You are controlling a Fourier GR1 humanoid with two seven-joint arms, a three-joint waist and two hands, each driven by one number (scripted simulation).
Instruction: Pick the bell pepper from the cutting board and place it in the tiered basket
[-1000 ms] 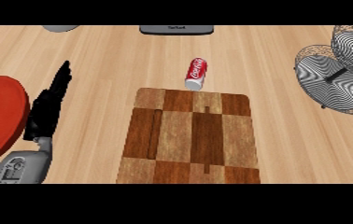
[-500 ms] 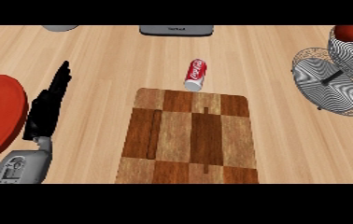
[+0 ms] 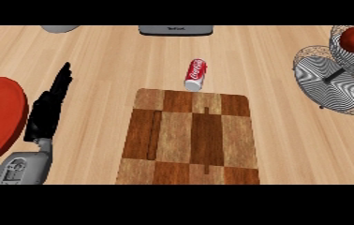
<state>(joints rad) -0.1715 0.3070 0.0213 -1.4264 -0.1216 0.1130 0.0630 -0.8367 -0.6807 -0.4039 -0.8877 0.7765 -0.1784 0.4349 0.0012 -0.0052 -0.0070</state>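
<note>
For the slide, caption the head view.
Bell pepper sits in the tiered basket; cutting board bare, left hand open.

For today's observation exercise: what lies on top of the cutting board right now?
Nothing lies on the cutting board; its whole top shows bare, with no bell pepper there. A soda can lies on the counter just beyond its far edge. What is under the board is covered.

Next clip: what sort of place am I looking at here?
Most likely a kitchen counter. A light wooden countertop carries a checkered cutting board, a red soda can lying on its side just beyond it, and a wire tiered basket at the right edge holding something red.
</note>
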